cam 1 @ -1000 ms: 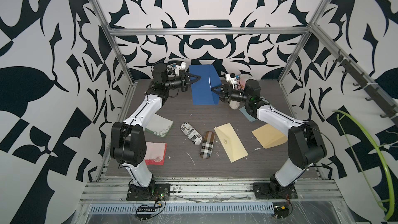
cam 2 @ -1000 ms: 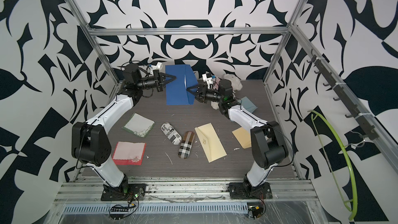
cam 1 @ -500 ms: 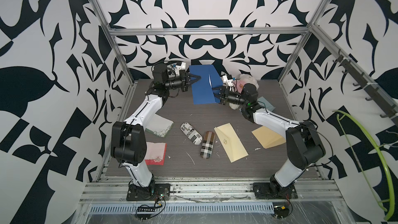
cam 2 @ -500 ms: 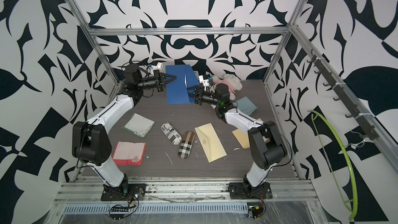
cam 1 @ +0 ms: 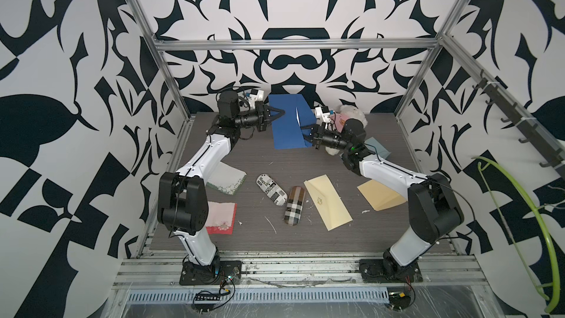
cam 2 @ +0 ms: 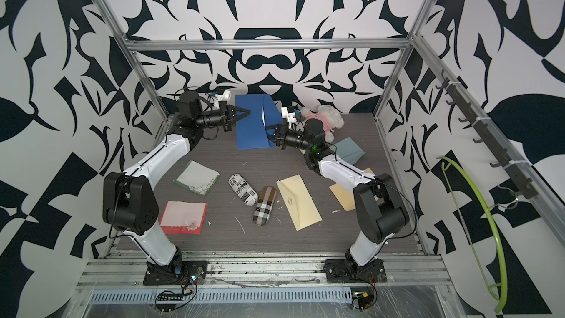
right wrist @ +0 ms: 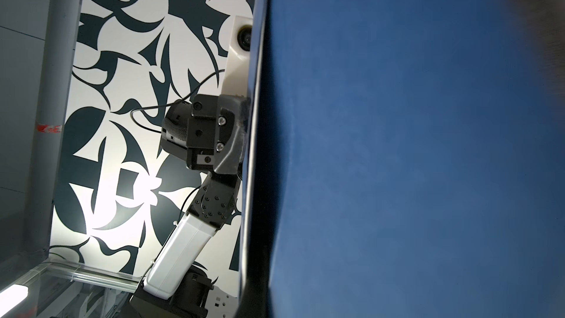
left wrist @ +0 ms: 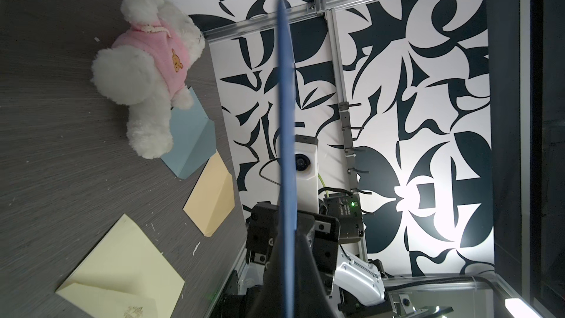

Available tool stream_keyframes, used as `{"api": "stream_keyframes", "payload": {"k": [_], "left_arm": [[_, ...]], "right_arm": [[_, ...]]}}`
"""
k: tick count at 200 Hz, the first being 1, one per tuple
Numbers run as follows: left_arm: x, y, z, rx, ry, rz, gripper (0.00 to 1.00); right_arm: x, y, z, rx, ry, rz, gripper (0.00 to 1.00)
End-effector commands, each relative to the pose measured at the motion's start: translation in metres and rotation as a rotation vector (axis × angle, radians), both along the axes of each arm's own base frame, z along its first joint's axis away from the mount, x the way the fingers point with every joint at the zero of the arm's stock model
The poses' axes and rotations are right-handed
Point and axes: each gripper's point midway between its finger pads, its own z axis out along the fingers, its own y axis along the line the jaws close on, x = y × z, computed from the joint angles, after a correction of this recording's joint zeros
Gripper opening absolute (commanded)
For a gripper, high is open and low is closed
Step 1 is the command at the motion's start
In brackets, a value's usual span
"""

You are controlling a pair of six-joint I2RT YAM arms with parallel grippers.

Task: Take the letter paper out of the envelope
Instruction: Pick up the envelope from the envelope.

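A dark blue envelope (cam 1: pixel 286 130) (cam 2: pixel 249 130) hangs upright in the air at the back middle of the table. My left gripper (cam 1: pixel 282 113) (cam 2: pixel 248 113) is shut on its left edge; the left wrist view shows the envelope (left wrist: pixel 287 117) edge-on between the two dark fingers (left wrist: pixel 305 258). My right gripper (cam 1: pixel 306 133) (cam 2: pixel 269 136) is shut on the lower right corner, and the blue face (right wrist: pixel 397 148) fills most of the right wrist view. A thin white sliver (cam 1: pixel 297 116) shows at a fold; I cannot tell whether it is the letter paper.
Behind the right arm lies a white plush toy in pink (cam 1: pixel 348 114) beside a pale blue envelope (cam 1: pixel 377 149). On the table lie a tan envelope (cam 1: pixel 379 198), a cream envelope (cam 1: pixel 328 203), two glasses cases (cam 1: pixel 270 189), a green cloth (cam 1: pixel 227 180) and a red cloth (cam 1: pixel 221 218).
My right gripper has moved left up to the blue envelope and closed on its lower right corner. The left arm has kept the envelope in place.
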Motion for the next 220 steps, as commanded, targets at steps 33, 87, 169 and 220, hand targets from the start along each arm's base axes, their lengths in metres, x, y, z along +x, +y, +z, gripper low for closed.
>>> {"api": "stream_keyframes", "payload": {"k": [33,87,169,220], "left_arm": [[0.001,0.005,-0.01,0.104,-0.006,0.056,0.65],[0.008,0.039,0.007,0.343,-0.023,0.312,0.62],[-0.022,-0.047,0.056,0.247,-0.066,0.192,0.41],[-0.026,-0.069,0.064,0.24,-0.071,0.181,0.32]], "right_arm": [[-0.009,-0.026,0.008,-0.246,-0.165,-0.124,0.0],[0.021,-0.11,0.02,-0.922,-0.503,-0.519,0.0],[0.034,-0.115,0.027,-1.168,-0.774,-0.659,0.0],[0.029,-0.097,0.011,-1.192,-0.804,-0.597,0.0]]}}
